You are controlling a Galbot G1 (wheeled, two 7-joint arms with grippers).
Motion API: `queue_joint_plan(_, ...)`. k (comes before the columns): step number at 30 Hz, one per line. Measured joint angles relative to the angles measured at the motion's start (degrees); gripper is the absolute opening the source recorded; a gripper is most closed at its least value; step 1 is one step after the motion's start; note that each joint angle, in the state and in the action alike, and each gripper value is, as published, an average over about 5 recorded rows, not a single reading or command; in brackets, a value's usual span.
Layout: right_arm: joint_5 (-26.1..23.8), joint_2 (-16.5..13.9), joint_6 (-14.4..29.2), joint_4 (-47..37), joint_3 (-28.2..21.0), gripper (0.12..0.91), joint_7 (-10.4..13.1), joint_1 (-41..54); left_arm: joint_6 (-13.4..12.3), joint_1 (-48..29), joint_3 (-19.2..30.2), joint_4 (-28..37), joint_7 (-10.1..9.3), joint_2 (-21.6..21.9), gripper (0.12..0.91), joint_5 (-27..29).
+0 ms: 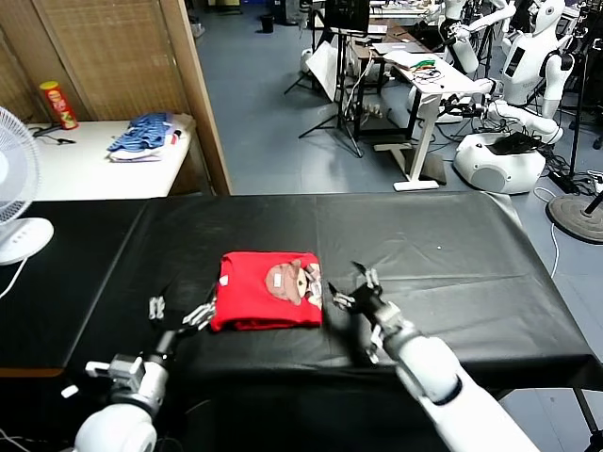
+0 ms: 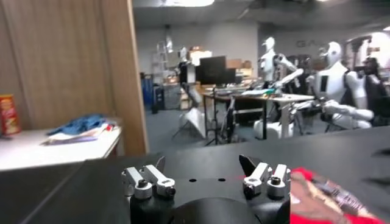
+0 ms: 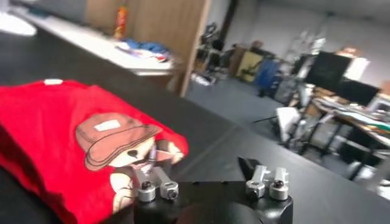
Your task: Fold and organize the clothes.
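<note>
A bright red T-shirt (image 1: 268, 291) lies folded into a small rectangle on the black table, its brown-and-white cartoon print (image 1: 295, 282) facing up. My right gripper (image 1: 352, 285) stands open just off the shirt's right edge, holding nothing. In the right wrist view the shirt (image 3: 55, 134) lies beside the open right gripper (image 3: 204, 161), one finger in front of its corner. My left gripper (image 1: 179, 308) stands open at the shirt's left edge, also empty. The left wrist view shows the open left gripper (image 2: 204, 164) with the red shirt (image 2: 320, 198) just beside one finger.
The black table cover (image 1: 443, 254) stretches wide on both sides of the shirt. A white fan (image 1: 14, 188) stands at the far left. Behind, a white side table (image 1: 85, 160) carries a blue-and-white cloth pile (image 1: 143, 135) and a red can (image 1: 58, 104). Other robots and desks stand beyond.
</note>
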Motion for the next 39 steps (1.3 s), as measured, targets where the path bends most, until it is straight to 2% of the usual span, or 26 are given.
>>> queue_joint_plan(3,2.3,-0.2,2.69,3.98,3.66,0.788,2.71,-5.88,1.01,1.22,-0.23,-0.54,-1.99,0.22,0.798,-1.01)
queue_joint_plan(6,3.52,0.16,5.65,8.04,7.39,0.797,5.1,-12.94,2.22,2.78,-0.79,-1.75,-3.63,0.49,0.798,-1.87)
queue_joint_plan(9,2.68,0.95,8.32,11.99,10.26,0.798,7.34,-20.66,2.64,5.08,-1.37,-3.36,-4.43,0.48,0.798,-2.2)
queue_joint_plan(18,-2.34,3.8,12.96,22.4,12.75,0.798,15.21,-40.39,3.31,15.78,-3.69,-9.11,-3.83,0.23,0.798,-2.72)
queue_joint_plan(21,-2.98,4.13,12.94,25.5,13.2,0.798,17.87,-45.97,5.08,19.51,-4.99,-11.49,-4.31,0.37,0.798,-4.38)
queue_joint_plan(25,-1.83,4.36,10.29,28.79,14.18,0.798,21.33,-51.78,7.88,22.57,-6.6,-13.97,-5.04,0.55,0.798,-5.64)
queue_joint_plan(30,-0.44,4.32,7.62,30.91,15.11,0.798,22.4,-55.49,9.94,24.27,-7.88,-15.25,-4.94,0.46,0.798,-5.96)
queue_joint_plan(39,-0.34,4.33,6.94,31.89,15.48,0.798,22.57,-57.25,10.28,25.68,-8.33,-16.11,-4.21,0.1,0.798,-6.17)
